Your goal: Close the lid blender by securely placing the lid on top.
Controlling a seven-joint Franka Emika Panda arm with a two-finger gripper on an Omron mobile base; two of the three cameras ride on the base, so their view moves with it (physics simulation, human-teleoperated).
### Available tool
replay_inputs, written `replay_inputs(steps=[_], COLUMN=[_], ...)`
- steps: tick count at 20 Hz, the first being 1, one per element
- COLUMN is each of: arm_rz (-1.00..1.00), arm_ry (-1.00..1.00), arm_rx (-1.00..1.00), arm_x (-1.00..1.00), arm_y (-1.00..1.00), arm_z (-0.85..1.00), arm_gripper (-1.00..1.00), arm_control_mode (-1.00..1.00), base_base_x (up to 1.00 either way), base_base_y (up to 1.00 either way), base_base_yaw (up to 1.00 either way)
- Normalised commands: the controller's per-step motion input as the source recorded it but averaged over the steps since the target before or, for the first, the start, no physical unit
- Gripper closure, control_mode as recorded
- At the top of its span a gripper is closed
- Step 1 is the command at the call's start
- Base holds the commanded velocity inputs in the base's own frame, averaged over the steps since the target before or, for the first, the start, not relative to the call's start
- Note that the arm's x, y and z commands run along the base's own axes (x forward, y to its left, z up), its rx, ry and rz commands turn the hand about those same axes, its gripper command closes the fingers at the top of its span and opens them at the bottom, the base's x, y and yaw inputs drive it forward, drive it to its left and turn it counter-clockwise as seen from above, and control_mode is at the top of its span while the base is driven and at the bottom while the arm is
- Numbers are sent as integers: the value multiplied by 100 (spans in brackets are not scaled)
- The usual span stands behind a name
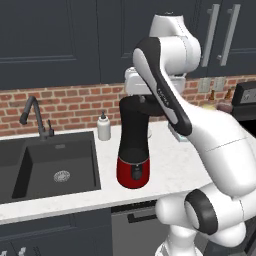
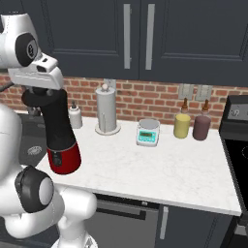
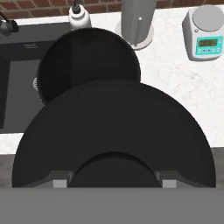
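Note:
The blender stands on the white counter near the sink, a tall black jar on a glossy red base. My gripper is shut on the knob of the lid, a flat black disc. It holds the disc level, right at the top of the jar. In the hand view the jar's round mouth shows beyond the lid's far edge, partly covered by it. The lid looks shifted well off the jar's centre. I cannot tell whether it touches the rim.
A white soap bottle stands behind the blender, beside the dark sink and faucet. To the right are a paper towel holder, a small scale, a yellow jar, a dark jar and the stove.

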Motion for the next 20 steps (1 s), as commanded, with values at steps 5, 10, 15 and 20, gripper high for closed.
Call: replay_inputs(steps=[5,10,15,20], arm_rz=[0,2,5,4], arm_ry=[0,0,0,0], arm_rx=[0,0,0,-1], arm_x=[43,43,18,9], arm_y=[4,0,6,22], arm_z=[0,-1,-14,-25], arm_gripper=[100,100,100,100], arm_control_mode=[-100,-100,-100,-100], base_base_x=[0,0,0,0], base_base_y=[0,0,0,0], base_base_yaw=[0,0,0,0])
